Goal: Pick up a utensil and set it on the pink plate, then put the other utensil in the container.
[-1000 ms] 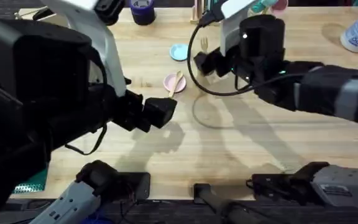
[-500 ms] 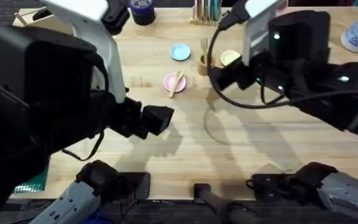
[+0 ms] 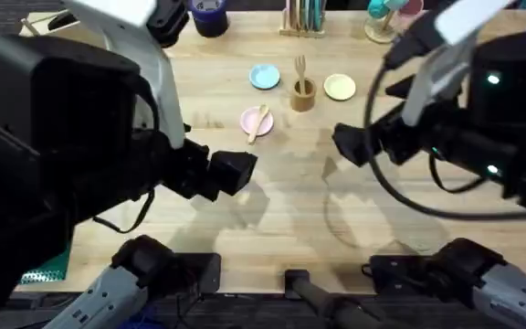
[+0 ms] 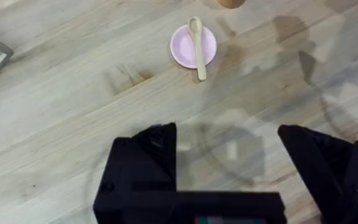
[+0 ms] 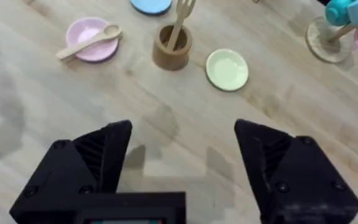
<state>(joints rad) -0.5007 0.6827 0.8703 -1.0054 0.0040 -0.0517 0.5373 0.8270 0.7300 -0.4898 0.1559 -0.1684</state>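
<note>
From overhead, the light wooden table (image 3: pixel 272 206) is carrying a row of small things toward its far side. The spoon (image 3: pixel 261 120) is lying across the pink plate (image 3: pixel 252 120), its handle sticking out past the rim. Just beside it, the brown container (image 3: pixel 302 94) is standing upright with the fork (image 3: pixel 299 68) in it, tines up. A light blue plate (image 3: pixel 264 77) is sitting beyond the pink one, and a yellow-green plate (image 3: pixel 340 87) is lying on the container's other side. A dark blue tub (image 3: pixel 209 15) and a rack of upright sticks (image 3: pixel 303 18) are standing at the far edge. Both arms are hanging well clear of these things above bare wood.

In the left wrist view, the left gripper (image 4: pixel 229 155) is hovering over bare table with its jaws spread wide and empty; the pink plate with the spoon on it is lying farther off.

In the right wrist view, the right gripper (image 5: pixel 182 155) is likewise holding its jaws apart, gripping nothing, above the planks. Farther off are standing the container with the fork, the pink plate, the yellow-green plate and a round wooden stand (image 5: pixel 327 38).
</note>
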